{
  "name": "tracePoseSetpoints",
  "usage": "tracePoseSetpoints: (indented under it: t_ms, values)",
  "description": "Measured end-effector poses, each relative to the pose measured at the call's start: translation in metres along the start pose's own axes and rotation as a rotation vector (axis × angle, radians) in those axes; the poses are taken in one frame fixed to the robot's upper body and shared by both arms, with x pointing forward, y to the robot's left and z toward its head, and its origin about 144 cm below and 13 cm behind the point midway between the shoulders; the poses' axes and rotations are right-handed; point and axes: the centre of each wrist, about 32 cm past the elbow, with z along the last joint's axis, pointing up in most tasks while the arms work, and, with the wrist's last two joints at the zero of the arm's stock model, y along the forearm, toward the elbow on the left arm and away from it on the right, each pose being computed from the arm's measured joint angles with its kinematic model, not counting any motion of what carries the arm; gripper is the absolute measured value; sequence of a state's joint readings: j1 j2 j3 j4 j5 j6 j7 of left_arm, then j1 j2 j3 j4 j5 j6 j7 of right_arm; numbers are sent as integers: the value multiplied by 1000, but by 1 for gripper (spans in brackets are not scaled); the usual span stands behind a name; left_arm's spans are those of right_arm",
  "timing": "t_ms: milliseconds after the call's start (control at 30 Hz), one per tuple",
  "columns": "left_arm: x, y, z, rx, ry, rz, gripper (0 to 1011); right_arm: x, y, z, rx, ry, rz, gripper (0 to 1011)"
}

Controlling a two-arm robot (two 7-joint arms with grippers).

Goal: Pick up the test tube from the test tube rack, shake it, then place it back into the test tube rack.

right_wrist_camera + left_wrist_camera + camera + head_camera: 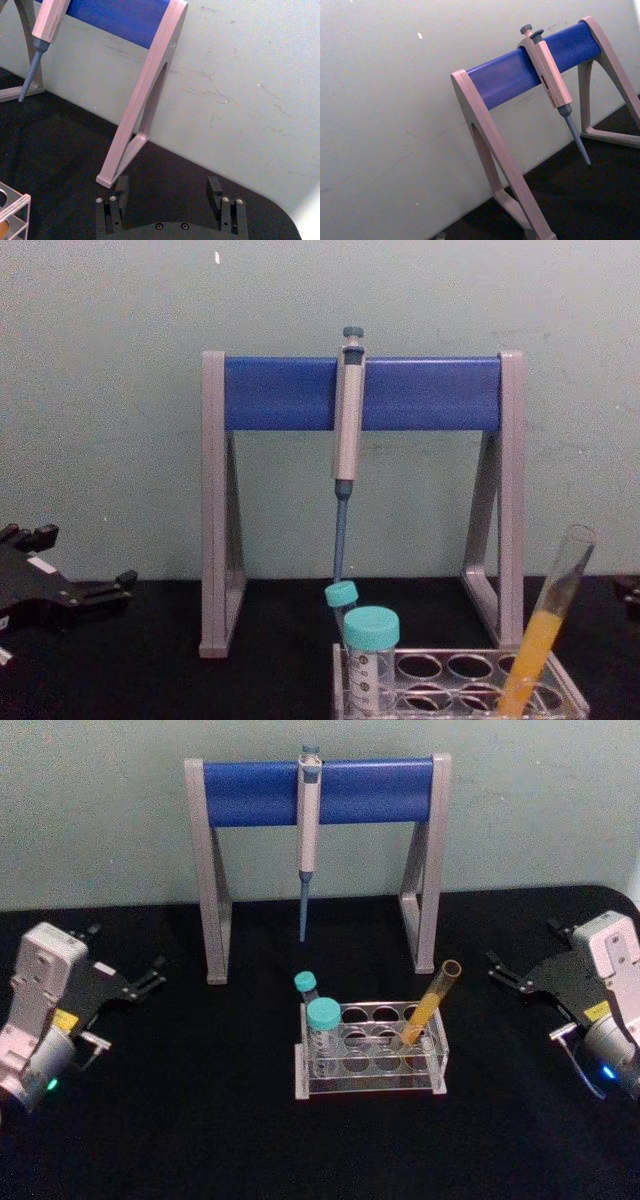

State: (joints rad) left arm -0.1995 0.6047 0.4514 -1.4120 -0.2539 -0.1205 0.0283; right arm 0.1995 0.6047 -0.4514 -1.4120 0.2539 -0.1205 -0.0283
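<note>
**Test tube (432,1003) uncapped and leaning: spillage is the chief hazard**

The test tube is seated in a hole at the right end of the test tube rack (375,1078), tilted so that its open mouth leans out to the right; orange-yellow liquid fills its lower half.

The right gripper (167,186) is held well apart from the rack on the right side, its fingers spread wide and empty; the left gripper (120,952) is parked on the left side, likewise apart and empty.

Several failures can be foreseen. Liquid could be thrown from the open mouth if the tube is shaken hard or tipped further. The smooth glass could slip if it is gripped too lightly or off-centre. The light rack could be dragged or tipped if the leaning tube is pulled straight up and not along its own axis. On return, the round bottom could miss its hole and strike the top plate. The teal-capped tubes (322,1020) at the rack's left end are judged to be out of the way.

No brand or writing can be read; a small yellow label (65,1018) is seen on the left gripper and a dark strip on the pipette (547,75), both illegible.
</note>
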Motion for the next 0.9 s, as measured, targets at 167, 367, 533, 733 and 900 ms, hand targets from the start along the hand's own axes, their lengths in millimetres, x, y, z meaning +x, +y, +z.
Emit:
tracePoseSetpoints:
  t_ms: [167,367,533,733,900]
  values:
    - [0,0,0,0,0,0,1001,0,0,0,0,0,0,1000]
    - [0,0,0,0,0,0,1001,0,0,0,0,0,0,1000]
    - [0,0,0,0,0,0,1001,0,0,0,0,0,0,1000]
    - [0,0,0,0,0,0,1001,0,0,0,0,0,0,1000]
    - [0,0,0,0,0,0,1001,0,0,0,0,0,0,1001]
